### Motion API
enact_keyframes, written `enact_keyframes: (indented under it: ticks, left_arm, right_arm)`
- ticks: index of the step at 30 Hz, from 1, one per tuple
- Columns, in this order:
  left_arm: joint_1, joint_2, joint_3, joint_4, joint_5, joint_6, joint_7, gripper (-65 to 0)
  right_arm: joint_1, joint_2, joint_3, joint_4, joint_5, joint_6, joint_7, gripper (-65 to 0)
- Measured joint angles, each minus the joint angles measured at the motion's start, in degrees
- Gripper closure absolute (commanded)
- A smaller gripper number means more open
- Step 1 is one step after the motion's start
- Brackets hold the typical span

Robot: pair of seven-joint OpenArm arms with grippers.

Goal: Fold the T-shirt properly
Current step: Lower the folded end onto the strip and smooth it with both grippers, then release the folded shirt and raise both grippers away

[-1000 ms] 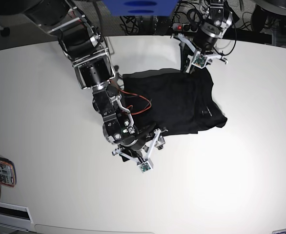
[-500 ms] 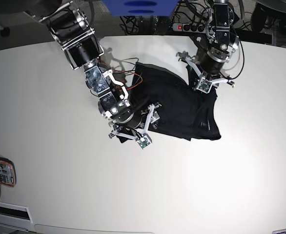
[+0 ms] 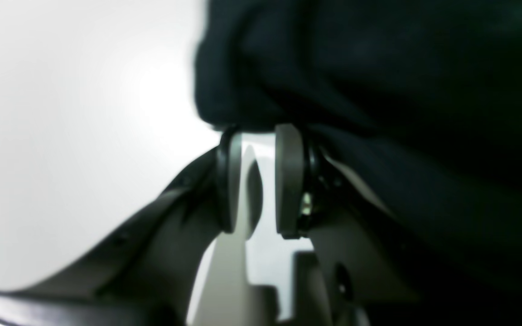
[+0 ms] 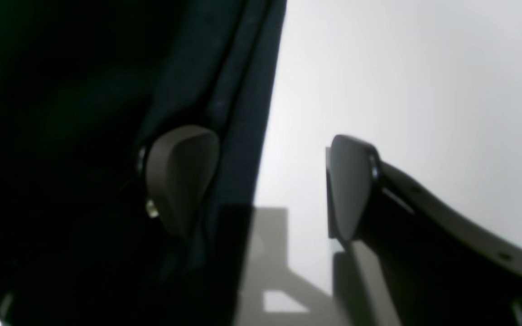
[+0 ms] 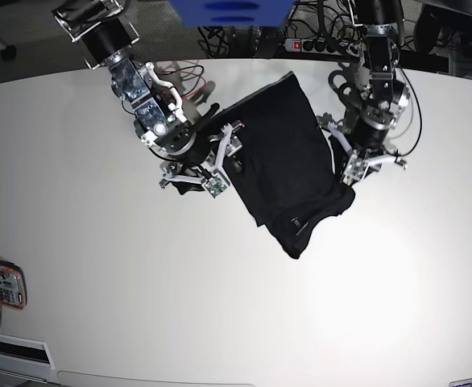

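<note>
Carrying the T-shirt (image 5: 288,157) mid-fold above the worktop (image 5: 99,274), pinched at one edge in the nearly closed left end effector (image 5: 351,170), hem beside one of the spread jaws of the right end effector (image 5: 224,156), not gripped there; next, lowering flat; folds lost in black.

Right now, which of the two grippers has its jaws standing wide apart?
The right gripper: its pads stand far apart, with the T-shirt edge lying beside one pad. The left gripper has its pads close together, at the cloth's edge.
</note>
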Motion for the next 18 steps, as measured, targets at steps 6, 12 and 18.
enact_keyframes:
  ticks: [6, 12, 18]
  left_arm:
    - [-3.3, 0.1, 0.1, -1.1, 3.7, -0.1, 0.3, -12.4]
    - [-8.9, 0.1, 0.1, -6.2, 6.7, -0.2, -0.1, -12.4]
    - [-10.4, 0.7, 0.4, -7.6, 7.9, 0.2, -0.4, -12.4]
  right_arm:
    - [-3.7, 0.0, 0.0, 3.6, -0.7, -0.1, -0.5, -42.2]
    - [-7.2, 0.0, 0.0, 7.8, -1.0, 0.4, -2.7, -42.2]
    - [-7.3, 0.0, -0.1, 8.5, -1.0, 0.8, -3.1, -42.2]
